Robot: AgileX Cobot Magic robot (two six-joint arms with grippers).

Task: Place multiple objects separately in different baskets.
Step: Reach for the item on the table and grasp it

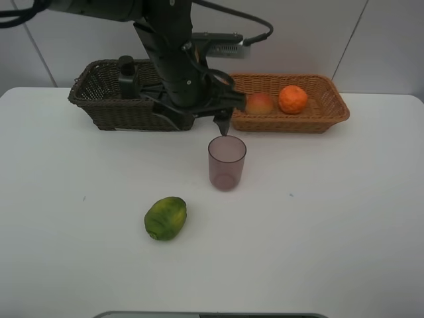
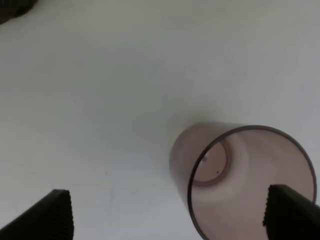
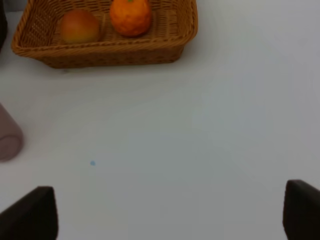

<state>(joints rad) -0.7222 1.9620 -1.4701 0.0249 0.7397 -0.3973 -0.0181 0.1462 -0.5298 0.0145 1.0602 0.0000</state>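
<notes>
– Two baskets are standing at the back of the white table [image 1: 344,218], correct?
– Yes: 1 dark brown basket [image 1: 99,106] on the left, 1 light tan basket [image 1: 328,109] just beside it. In the tan one 2 fruits are lying: the orange [image 1: 292,99] and the red-yellow fruit [image 1: 260,103]. In the brown one, 1 dark pump bottle [image 1: 126,74] is standing; only the high cam is showing it.
– And on the table?
– 1 green fruit [image 1: 165,218] and 1 purple cup [image 1: 226,162], upright, apart from each other.
– Grippers?
– Left gripper [image 2: 167,200] is hanging just above the cup w/ fingers spread wide, pinching nothing; its wrist cam is looking into the cup. Right gripper [image 3: 165,215] is also standing spread over bare table; only its own wrist cam is showing it.
</notes>
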